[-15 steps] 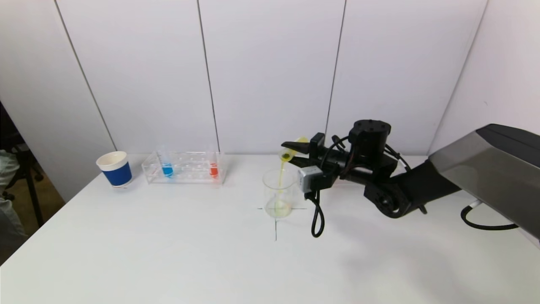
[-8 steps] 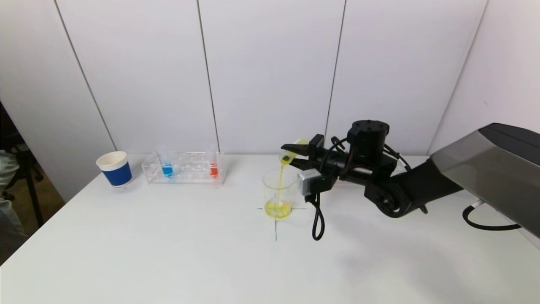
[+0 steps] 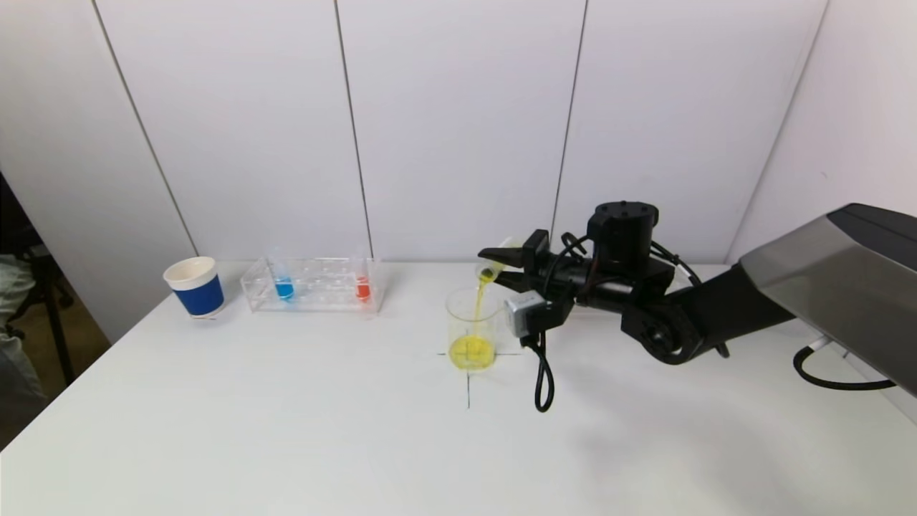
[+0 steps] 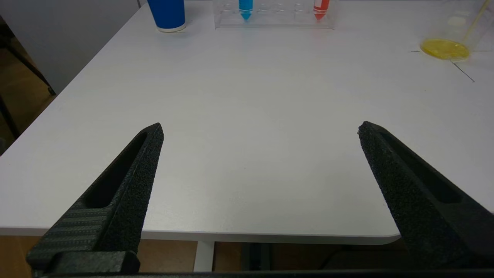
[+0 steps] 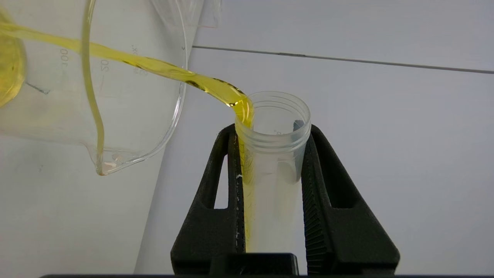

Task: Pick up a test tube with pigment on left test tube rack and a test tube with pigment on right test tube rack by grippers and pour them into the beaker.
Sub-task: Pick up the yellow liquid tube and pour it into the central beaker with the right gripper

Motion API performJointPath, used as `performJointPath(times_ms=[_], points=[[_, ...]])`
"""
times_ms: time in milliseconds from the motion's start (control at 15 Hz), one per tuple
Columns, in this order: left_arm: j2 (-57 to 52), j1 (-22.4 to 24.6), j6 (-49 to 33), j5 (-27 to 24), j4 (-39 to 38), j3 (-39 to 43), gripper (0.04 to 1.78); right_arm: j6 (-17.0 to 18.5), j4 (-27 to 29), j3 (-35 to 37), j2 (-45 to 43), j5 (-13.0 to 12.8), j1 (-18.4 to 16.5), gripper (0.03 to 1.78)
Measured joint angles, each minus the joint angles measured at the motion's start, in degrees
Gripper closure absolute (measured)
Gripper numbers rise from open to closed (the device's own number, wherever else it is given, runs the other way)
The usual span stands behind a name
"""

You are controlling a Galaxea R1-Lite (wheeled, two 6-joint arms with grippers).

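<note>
In the head view, the right gripper (image 3: 494, 266) holds a test tube (image 3: 496, 262) tipped nearly flat, its long axis pointing to the robot's left, with its mouth just above the rim of the beaker (image 3: 473, 328). A yellow stream falls into the beaker, which stands in the middle of the table (image 3: 286, 430). The rack (image 3: 313, 285) with a blue and a red tube is far on the left side, next to a blue cup (image 3: 193, 287).

In the left wrist view, the left gripper (image 4: 260, 133) is wide apart and holds nothing; it waits at the near table edge, and the rack (image 4: 274, 13) lies straight ahead, but the right gripper is the nearer one.

In the right wrist view, the fingers (image 5: 227, 185) clamp the tube (image 5: 272, 162) from both sides, and the mouth lies beside the beaker (image 5: 115, 85) rim.
</note>
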Motion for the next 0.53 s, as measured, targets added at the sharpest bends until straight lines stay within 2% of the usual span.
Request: performJointPath(times_ms=[200, 533], points=[[0.0, 0.0, 0.0, -0.02, 0.0, 0.0, 0.06, -2.45, 2.62, -0.87, -0.27, -0.27, 0.0, 1.33], [0.0, 0.0, 0.0, -0.02, 0.0, 0.0, 0.06, -5.9, 6.42, -1.55, -1.35, -3.02, 0.61, 1.33]])
